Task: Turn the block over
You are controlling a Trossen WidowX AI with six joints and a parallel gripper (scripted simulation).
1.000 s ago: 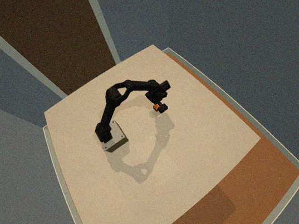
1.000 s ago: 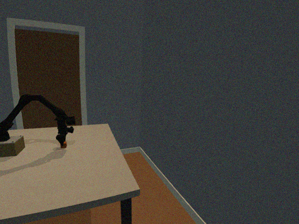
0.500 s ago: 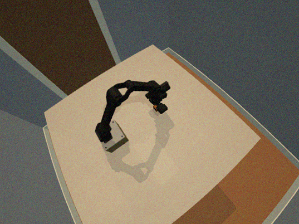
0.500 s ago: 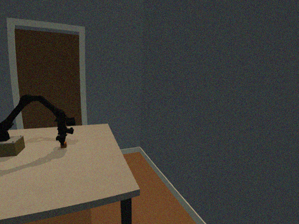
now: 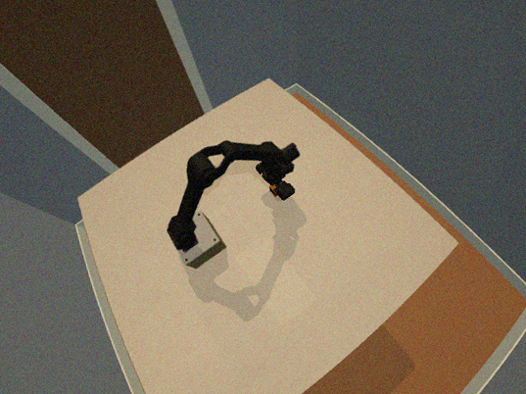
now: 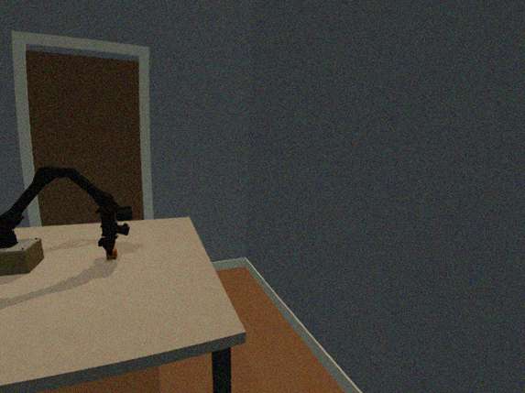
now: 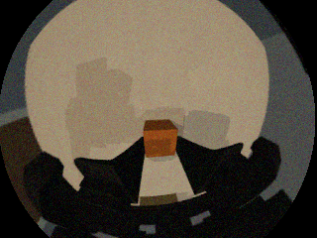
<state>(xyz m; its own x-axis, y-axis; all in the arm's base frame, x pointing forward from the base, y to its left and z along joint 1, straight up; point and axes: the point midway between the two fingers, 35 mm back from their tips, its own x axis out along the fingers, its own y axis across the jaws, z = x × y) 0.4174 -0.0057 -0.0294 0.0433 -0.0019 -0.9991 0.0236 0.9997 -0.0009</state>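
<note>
A small orange block (image 5: 273,190) (image 6: 111,254) (image 7: 159,141) is between the fingertips of my gripper (image 5: 275,190) (image 6: 110,251) (image 7: 158,138). The gripper points down and is shut on the block, one finger on each side. The block's top is darker than the orange side that faces the wrist camera. That side bears a faint darker patch; I cannot tell whether it is the mark. The block is at or just above the table (image 5: 214,345) (image 6: 149,298) (image 7: 158,50); contact is too small to judge. In the top view a finger partly hides the block.
The arm's box-shaped base (image 5: 207,249) (image 6: 9,262) stands on the table, with the arm arched from it to the gripper. Arm shadows fall on the tabletop. The table's nearest corner (image 6: 241,337) shows in the exterior view, with the floor beyond.
</note>
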